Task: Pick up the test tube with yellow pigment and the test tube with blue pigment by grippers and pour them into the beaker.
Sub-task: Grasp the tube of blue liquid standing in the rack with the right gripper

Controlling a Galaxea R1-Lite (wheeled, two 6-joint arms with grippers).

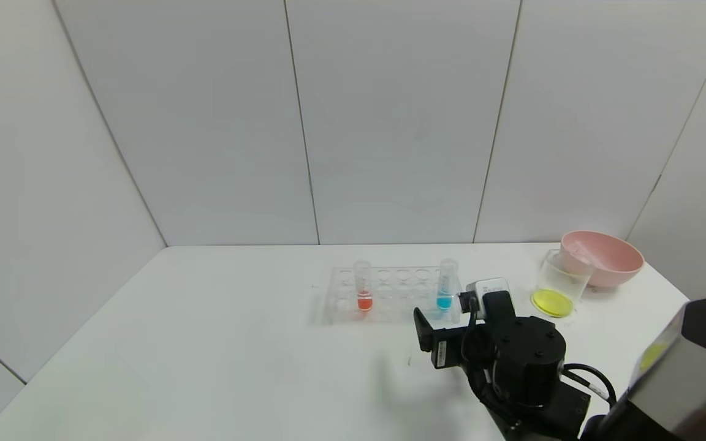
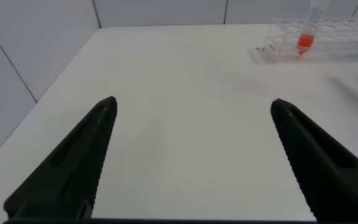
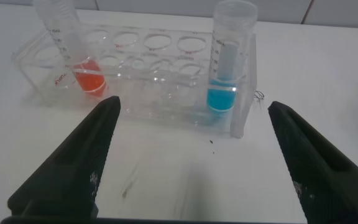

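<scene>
The test tube with blue pigment (image 3: pixel 227 59) carries a printed graduation scale down its side, and the orange-red tube (image 3: pixel 73 53) has similar marks, but none of the figures can be read; a small white sticker on the right gripper's (image 1: pixel 436 334) body is likewise too small to make out. The blue tube stands upright in the right end of the clear tube rack (image 1: pixel 390 294), just beyond the right gripper, which hovers over the white table (image 1: pixel 206 367) on the near side of the rack with its two black fingers (image 3: pixel 82 165) spread wide and nothing between them. In the right wrist view the tube sits in the gap between the fingers, toward the right-hand one. The orange-red tube stands in the rack's left part, with vacant holes between the two tubes. The beaker (image 1: pixel 558 285), with yellow liquid at its bottom, stands to the right of the rack, touching or just in front of a pink bowl (image 1: pixel 604 257). The left gripper (image 2: pixel 191 155) hangs over bare table well left of the rack, fingers wide apart and holding nothing
</scene>
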